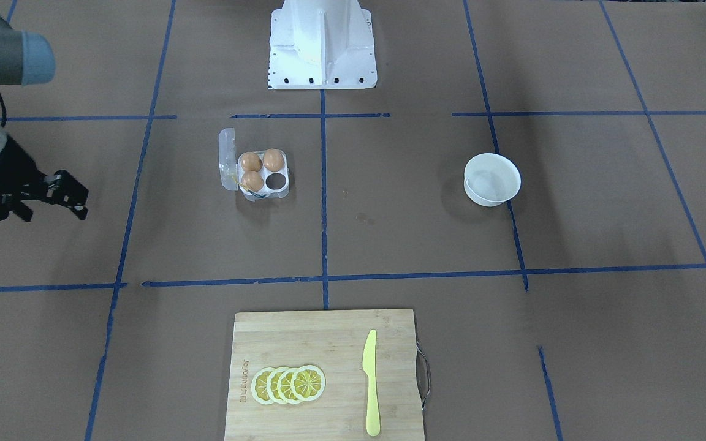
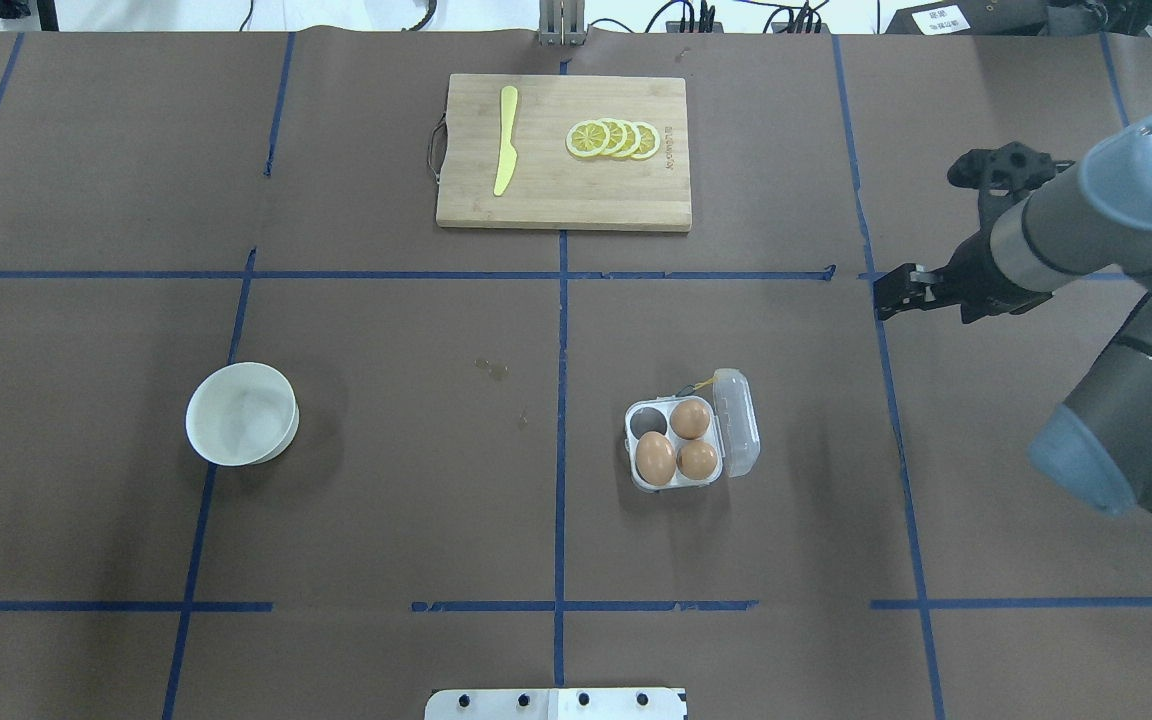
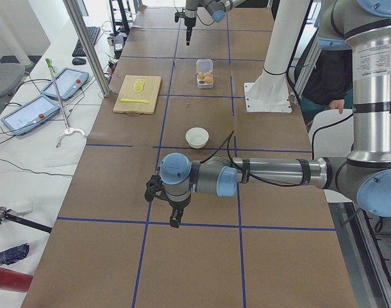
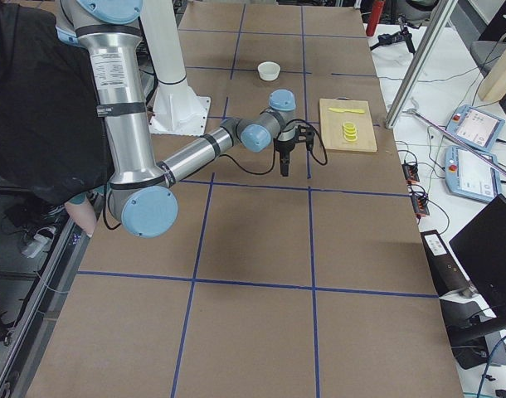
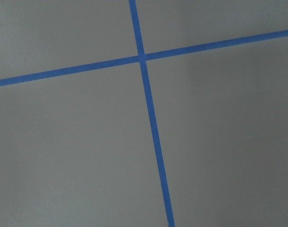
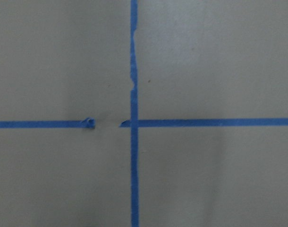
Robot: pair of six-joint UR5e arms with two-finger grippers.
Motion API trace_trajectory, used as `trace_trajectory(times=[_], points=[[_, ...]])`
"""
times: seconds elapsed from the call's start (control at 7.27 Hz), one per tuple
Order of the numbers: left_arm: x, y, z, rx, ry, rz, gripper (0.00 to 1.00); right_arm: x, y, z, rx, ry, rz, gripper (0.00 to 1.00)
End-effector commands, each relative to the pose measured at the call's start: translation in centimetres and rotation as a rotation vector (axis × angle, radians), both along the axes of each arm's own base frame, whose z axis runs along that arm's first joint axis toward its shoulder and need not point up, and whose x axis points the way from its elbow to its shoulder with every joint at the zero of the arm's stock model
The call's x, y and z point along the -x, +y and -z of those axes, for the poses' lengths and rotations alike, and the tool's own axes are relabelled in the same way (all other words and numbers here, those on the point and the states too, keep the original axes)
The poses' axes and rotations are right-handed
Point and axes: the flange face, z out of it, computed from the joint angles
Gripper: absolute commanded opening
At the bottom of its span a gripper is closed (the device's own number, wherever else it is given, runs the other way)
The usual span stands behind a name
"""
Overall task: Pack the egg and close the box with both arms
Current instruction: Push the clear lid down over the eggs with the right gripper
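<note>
The small clear plastic four-cell egg box (image 2: 648, 423) sits on the brown paper-covered table (image 2: 386, 500), a bit to the robot's right of the middle & near its white base (image 1: 322, 55). Three smooth orange-brown eggs (image 2: 655, 457) sit snug in three cups, so they can't roll; the 4th cup is empty, & no loose egg shows anywhere on the table. The clear hinged lid (image 2: 739, 422) is flopped open on the side facing the right arm, w/ a thin yellow string (image 2: 701, 383) by its far corner. I think the lid lies that way so an arm from that side can tip it over the eggs. So the packing looks mostly done, but the closing isn't. The grey right arm (image 2: 1066, 220) is well apart from the box, off to the side, w/ its black right gripper (image 2: 886, 300) hanging above bare table over a blue tape line. Its fingers are wide apart w/ nothing in them. It is moving fast. The left gripper (image 3: 174, 215) shows only in the left side view, far down the table from the box, over bare paper; can't tell if its fingers are apart or together. The round white bowl (image 2: 194, 420) stands alone on the robot's left & looks empty. The bamboo cutting board (image 2: 556, 190) lies at the far edge w/ yellow lemon slices (image 2: 614, 139) & a yellow plastic knife (image 2: 506, 140), prob. not needed here. The right arm has a short reach to make before it can close the box.
</note>
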Motion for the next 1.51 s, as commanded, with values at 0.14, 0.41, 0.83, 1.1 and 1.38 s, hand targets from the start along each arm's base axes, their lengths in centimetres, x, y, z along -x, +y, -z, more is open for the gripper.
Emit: trace_trajectory(times=[0.14,0.41,0.83,1.1,1.38], points=[[-0.1,-1.7,1.4,-0.028,0.011,0.001,1.00,10.0,8.2,4.0,-0.029,-0.010,0.035,0.98],[-0.2,-1.7,1.3,-0.024,0.014,0.000,1.00,14.2,9.1,11.5,-0.004,-0.055,0.000,0.98],[-0.1,-1.5,1.3,-0.029,0.014,0.002,1.00,11.9,5.4,14.3,0.008,-0.043,-0.061,1.00],[-0.1,-1.6,1.4,-0.033,0.009,-0.001,1.00,8.7,2.2,12.8,-0.020,0.053,-0.043,1.00],[-0.1,-1.6,1.3,-0.034,0.006,-0.002,1.00,1.2,-1.9,8.0,-0.047,0.095,0.067,1.00]])
